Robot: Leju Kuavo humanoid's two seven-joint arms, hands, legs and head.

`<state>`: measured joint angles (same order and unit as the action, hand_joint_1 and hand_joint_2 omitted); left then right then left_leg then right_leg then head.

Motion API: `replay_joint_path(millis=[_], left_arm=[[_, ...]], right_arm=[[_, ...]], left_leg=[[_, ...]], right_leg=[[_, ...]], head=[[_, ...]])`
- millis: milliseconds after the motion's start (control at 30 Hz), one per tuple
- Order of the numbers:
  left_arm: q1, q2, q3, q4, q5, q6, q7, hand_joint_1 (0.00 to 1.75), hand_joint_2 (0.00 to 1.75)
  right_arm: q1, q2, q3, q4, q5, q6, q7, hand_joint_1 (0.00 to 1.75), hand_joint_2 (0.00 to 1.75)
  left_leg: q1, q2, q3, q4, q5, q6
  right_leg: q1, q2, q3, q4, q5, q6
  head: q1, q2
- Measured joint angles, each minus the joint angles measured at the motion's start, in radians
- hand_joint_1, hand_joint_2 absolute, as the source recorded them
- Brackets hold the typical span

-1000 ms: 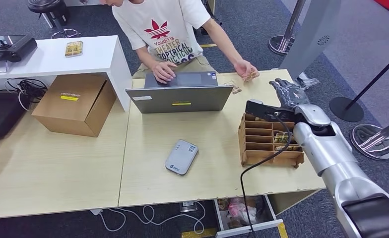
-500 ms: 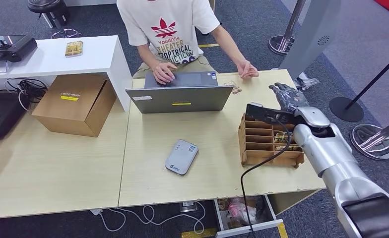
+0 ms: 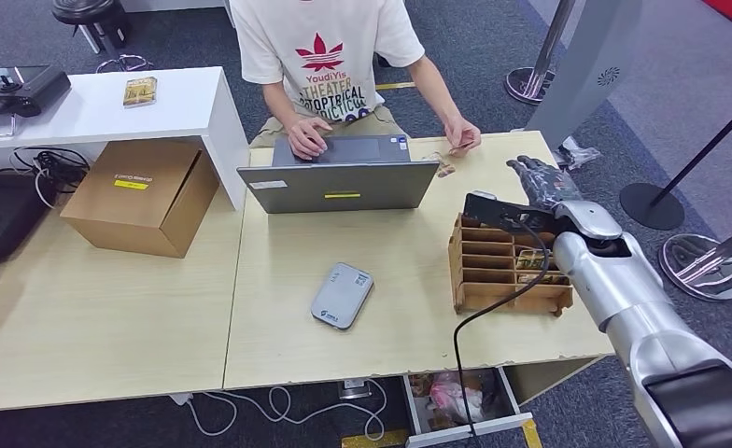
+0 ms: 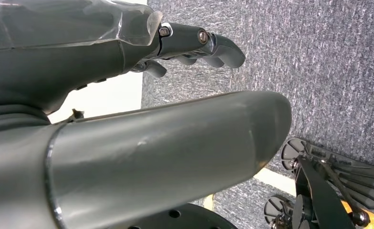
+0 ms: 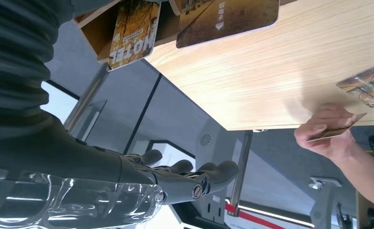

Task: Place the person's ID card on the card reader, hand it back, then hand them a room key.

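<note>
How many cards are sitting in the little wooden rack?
2 show. One card marked HOTEL and another card beside it stand in slots of the wooden rack, on the side under the right arm. The arm may hide more.

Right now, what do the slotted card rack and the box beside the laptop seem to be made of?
The card rack looks like thin brown board or plywood: flat panels with matte, raw cut edges; which of the two is unclear. The box looks like plain corrugated cardboard: dull brown, folded flaps, a yellow sticker. The laptop has a smooth grey lid, metal or plastic.
</note>
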<state>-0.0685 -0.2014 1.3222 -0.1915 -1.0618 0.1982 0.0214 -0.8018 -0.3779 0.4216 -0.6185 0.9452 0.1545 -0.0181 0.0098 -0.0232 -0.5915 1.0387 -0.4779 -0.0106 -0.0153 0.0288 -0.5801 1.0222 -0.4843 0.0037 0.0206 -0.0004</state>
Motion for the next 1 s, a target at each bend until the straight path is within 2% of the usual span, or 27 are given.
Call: replay_joint_path(millis=[433,533,633,700,767,933,1000], left_arm=[[-0.001,0.000,0.000,0.000,0.000,0.001,0.006,0.00,0.00],[-0.001,0.000,0.000,0.000,0.000,0.002,0.008,0.00,0.00],[-0.001,0.000,0.000,0.000,0.000,0.002,0.010,0.00,0.00],[-0.001,0.000,0.000,0.000,0.000,0.002,0.010,0.00,0.00],[-0.001,0.000,0.000,0.000,0.000,0.002,0.011,0.00,0.00],[-0.001,0.000,0.000,0.000,0.000,0.003,0.011,0.00,0.00],[-0.001,0.000,0.000,0.000,0.000,0.003,0.011,0.00,0.00]], right_arm=[[-0.016,0.012,0.013,0.022,0.004,-0.001,0.008,0.00,1.75],[-0.020,0.015,0.017,0.029,0.008,-0.004,0.008,0.14,1.75],[-0.025,0.020,0.019,0.039,0.012,-0.007,0.007,0.41,1.75],[-0.028,0.022,0.020,0.046,0.013,-0.008,0.007,0.94,1.75],[-0.030,0.024,0.021,0.051,0.014,-0.008,0.006,1.34,1.75],[-0.031,0.030,0.021,0.063,0.015,-0.008,0.005,1.67,1.75],[-0.032,0.032,0.021,0.067,0.015,-0.007,0.006,1.74,1.75]], left_leg=[[0.000,0.000,0.000,0.000,0.000,0.000],[0.000,0.000,0.000,0.000,0.000,0.000],[0.000,0.000,0.000,0.000,0.000,0.000],[0.000,0.000,0.000,0.000,0.000,0.000],[0.000,0.000,0.000,0.000,0.000,0.000],[0.000,0.000,0.000,0.000,0.000,0.000],[0.000,0.000,0.000,0.000,0.000,0.000]], right_leg=[[0.000,0.000,0.000,0.000,0.000,0.000],[0.000,0.000,0.000,0.000,0.000,0.000],[0.000,0.000,0.000,0.000,0.000,0.000],[0.000,0.000,0.000,0.000,0.000,0.000],[0.000,0.000,0.000,0.000,0.000,0.000],[0.000,0.000,0.000,0.000,0.000,0.000],[0.000,0.000,0.000,0.000,0.000,0.000]], head=[[0.000,0.000],[0.000,0.000],[0.000,0.000],[0.000,0.000],[0.000,0.000],[0.000,0.000],[0.000,0.000]])
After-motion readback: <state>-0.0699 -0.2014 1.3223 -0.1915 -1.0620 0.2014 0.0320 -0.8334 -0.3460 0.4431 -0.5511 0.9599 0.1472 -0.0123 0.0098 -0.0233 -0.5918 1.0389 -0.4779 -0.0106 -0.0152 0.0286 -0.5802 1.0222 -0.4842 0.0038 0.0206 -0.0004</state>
